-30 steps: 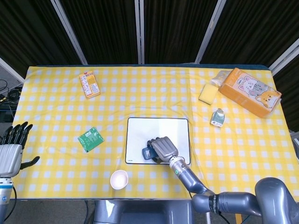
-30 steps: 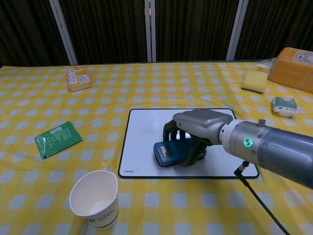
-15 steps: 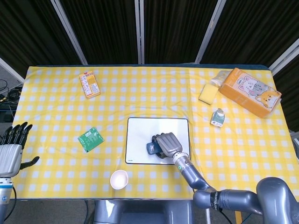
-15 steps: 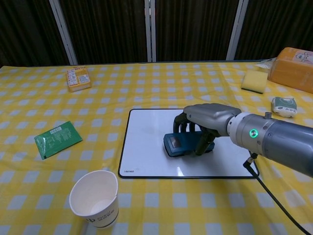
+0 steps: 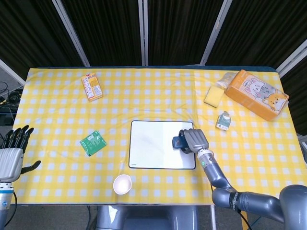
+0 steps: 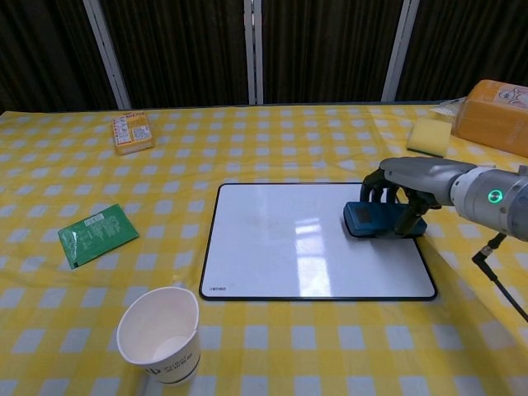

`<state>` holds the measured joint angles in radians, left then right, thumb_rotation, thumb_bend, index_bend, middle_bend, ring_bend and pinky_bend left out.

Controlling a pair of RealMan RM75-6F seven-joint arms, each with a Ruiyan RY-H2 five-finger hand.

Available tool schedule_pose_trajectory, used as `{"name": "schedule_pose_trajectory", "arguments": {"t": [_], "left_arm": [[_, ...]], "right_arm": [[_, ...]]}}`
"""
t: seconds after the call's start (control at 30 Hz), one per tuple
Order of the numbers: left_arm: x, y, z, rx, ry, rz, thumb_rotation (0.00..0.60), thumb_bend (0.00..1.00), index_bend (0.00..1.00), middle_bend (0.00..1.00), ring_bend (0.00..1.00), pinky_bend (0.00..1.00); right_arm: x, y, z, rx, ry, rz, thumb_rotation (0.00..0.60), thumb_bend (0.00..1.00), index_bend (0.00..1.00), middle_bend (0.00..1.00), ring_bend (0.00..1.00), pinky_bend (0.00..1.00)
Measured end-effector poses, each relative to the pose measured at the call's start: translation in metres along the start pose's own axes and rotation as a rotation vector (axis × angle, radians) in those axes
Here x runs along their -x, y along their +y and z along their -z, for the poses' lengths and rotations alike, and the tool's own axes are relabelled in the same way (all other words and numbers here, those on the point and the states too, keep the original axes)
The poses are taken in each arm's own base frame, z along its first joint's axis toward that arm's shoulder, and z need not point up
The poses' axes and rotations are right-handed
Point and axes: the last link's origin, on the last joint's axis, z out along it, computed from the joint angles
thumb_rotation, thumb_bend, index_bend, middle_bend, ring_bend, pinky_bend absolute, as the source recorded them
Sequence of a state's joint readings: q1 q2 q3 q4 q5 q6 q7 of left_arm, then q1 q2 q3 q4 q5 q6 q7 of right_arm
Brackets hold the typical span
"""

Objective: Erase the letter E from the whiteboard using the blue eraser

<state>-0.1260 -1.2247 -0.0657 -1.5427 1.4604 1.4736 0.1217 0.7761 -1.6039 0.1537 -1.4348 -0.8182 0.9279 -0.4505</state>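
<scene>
At the right edge of the whiteboard (image 6: 318,239), in the middle of the frame, the right hand (image 6: 404,196) is gripping the blue eraser (image 6: 375,220). Its fingers (image 6: 386,192) are curling over the top of the eraser and pressing it down. The eraser is sitting on the board, near its right edge.

A second ago the hand and eraser were lower and nearer the middle of the board. Since then they have been sliding to the right and a little up. That looks like a long wiping stroke across the board.

Now the white part of the board is looking clean. No letter E is showing on it in either view. So the rubbing-out job is looking done, or very close to done. A bit of ink could be hiding under the eraser, and that cannot be told.

Far down in the lower left of the head view, the left hand (image 5: 11,155) is staying still beside the table, holding nothing, with its fingers spread apart.

A paper cup (image 6: 160,333) is standing at the lower left of the chest view, near the board's lower left corner.
</scene>
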Motion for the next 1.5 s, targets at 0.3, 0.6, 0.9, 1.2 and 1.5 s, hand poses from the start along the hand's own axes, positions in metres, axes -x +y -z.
{"name": "schedule_pose_trajectory", "arguments": {"t": [0.3, 0.6, 0.9, 1.2, 1.5], "left_arm": [[-0.003, 0.002, 0.001, 0.007, 0.011, 0.004, 0.6, 0.02, 0.0, 0.0, 0.0, 0.0], [-0.005, 0.005, 0.004, 0.021, 0.02, 0.0, 0.6, 0.02, 0.0, 0.0, 0.0, 0.0], [-0.007, 0.009, 0.008, 0.041, 0.028, -0.001, 0.6, 0.02, 0.0, 0.0, 0.0, 0.0], [-0.004, 0.011, 0.008, 0.045, 0.02, -0.005, 0.6, 0.02, 0.0, 0.0, 0.0, 0.0], [0.0, 0.013, 0.008, 0.052, 0.004, -0.013, 0.6, 0.02, 0.0, 0.0, 0.0, 0.0]], "right_arm": [[-0.031, 0.012, 0.021, -0.01, 0.088, -0.009, 0.6, 0.47, 0.82, 0.72, 0.73, 0.88], [-0.027, 0.034, 0.045, 0.001, 0.14, 0.035, 0.6, 0.46, 0.8, 0.7, 0.72, 0.87], [-0.016, 0.061, 0.05, 0.06, 0.14, 0.064, 0.6, 0.37, 0.67, 0.53, 0.58, 0.67], [-0.01, 0.078, 0.056, 0.094, 0.139, 0.092, 0.6, 0.28, 0.45, 0.25, 0.27, 0.27], [-0.008, 0.092, 0.068, 0.126, 0.152, 0.101, 0.6, 0.2, 0.19, 0.0, 0.0, 0.01]]}}
